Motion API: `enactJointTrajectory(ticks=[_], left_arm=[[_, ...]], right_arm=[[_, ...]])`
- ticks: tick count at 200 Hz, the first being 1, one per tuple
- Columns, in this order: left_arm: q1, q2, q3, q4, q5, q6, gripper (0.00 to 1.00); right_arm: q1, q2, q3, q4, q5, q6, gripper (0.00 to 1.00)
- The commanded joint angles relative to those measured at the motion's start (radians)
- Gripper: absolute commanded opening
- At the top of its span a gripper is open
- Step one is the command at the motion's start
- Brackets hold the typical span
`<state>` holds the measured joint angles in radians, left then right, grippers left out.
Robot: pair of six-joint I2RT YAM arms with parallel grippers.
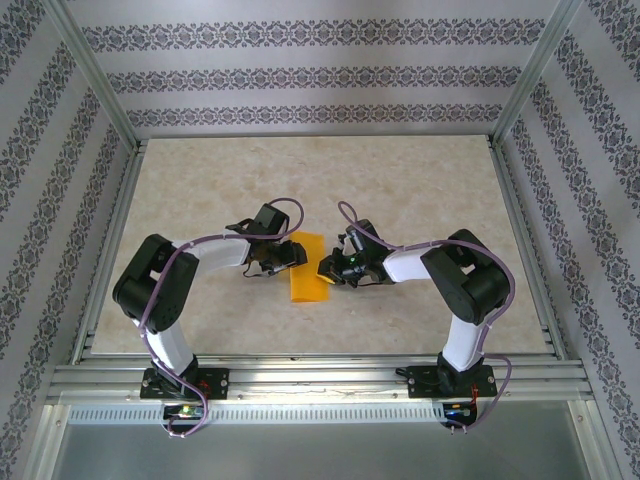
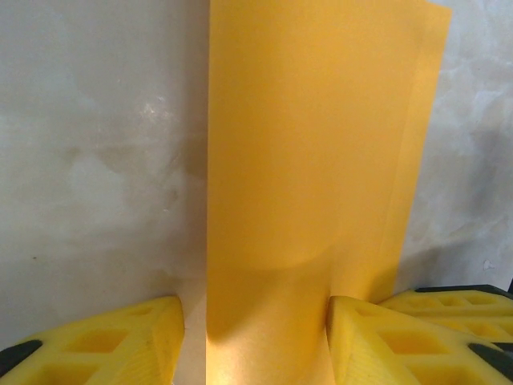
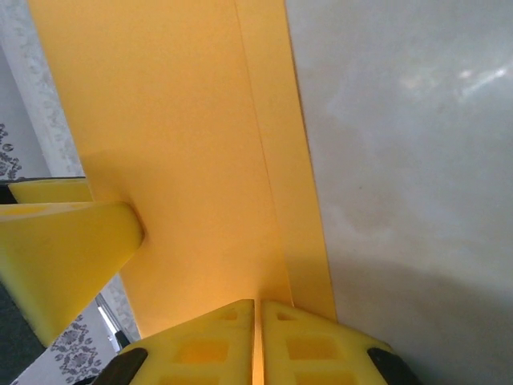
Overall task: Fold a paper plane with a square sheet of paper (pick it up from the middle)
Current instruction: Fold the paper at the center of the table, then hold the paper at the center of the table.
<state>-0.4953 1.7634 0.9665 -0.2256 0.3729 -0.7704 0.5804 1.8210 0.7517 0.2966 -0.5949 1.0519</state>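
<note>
Square sheet of paper (image 1: 306, 272) mid-frame on table (image 1: 420, 170), one lengthwise fold made, edges offset. Right pincer (image 3: 258, 321) pressed down near its edge; left pincer (image 2: 256, 329) half-wide, astride it. Nose and wing folds look undone.

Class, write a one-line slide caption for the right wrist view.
The right fingers press on the face of the folded square sheet of paper on the table; a left finger touches its face.

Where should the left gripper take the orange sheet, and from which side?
Probably the edge facing the left arm, coming from the left. The square sheet of paper is thin and folded into a strip, and the right gripper presses on its face near the opposite edge, so the left gripper should close flat on both faces.
</note>
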Motion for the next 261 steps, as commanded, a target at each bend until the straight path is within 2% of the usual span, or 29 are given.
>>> enactJointTrajectory(ticks=[1, 48, 134, 261], left_arm=[[0.001, 0.059, 0.006, 0.022, 0.003, 0.017, 0.51], [0.001, 0.073, 0.014, 0.016, 0.002, 0.022, 0.51], [0.001, 0.075, 0.025, -0.015, -0.034, 0.015, 0.53], [-0.054, 0.178, 0.172, -0.232, -0.173, 0.033, 0.6]], right_arm=[[0.009, 0.001, 0.036, 0.013, 0.006, -0.006, 0.14], [-0.025, -0.13, 0.033, -0.062, 0.033, -0.068, 0.22], [-0.171, -0.296, -0.113, -0.114, 0.118, -0.085, 0.24], [-0.168, -0.272, -0.108, -0.105, 0.059, -0.102, 0.26]])
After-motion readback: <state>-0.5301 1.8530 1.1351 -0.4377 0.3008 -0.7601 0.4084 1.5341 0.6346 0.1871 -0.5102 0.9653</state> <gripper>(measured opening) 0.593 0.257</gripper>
